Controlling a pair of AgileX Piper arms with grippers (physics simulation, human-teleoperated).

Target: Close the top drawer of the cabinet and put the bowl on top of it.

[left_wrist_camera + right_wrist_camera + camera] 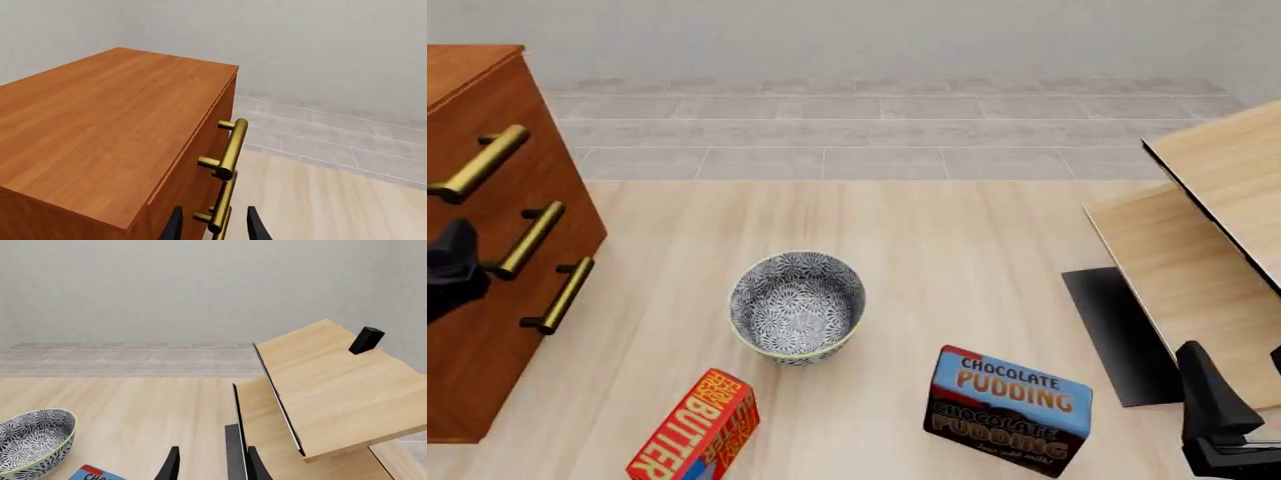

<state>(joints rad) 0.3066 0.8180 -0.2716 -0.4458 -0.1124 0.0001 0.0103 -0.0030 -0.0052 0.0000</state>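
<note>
The blue-grey floral ceramic bowl [798, 305] sits upright on the table, right of the reddish-brown wooden cabinet [487, 250]. The left gripper [213, 226], fingers apart, hovers by the cabinet's brass handles; its top drawer [212, 131] appears closed. The right gripper [211, 465] is likewise spread, holding nothing.

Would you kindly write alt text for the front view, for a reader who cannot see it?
A patterned bowl sits on a pale wood table, with a reddish-brown cabinet and its three brass handles at left. A butter box and a chocolate pudding box stand nearer the camera.

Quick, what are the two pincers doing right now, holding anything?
Left pincer: open, empty, by the cabinet's brass handles.
Right pincer: open, holding nothing.
</note>
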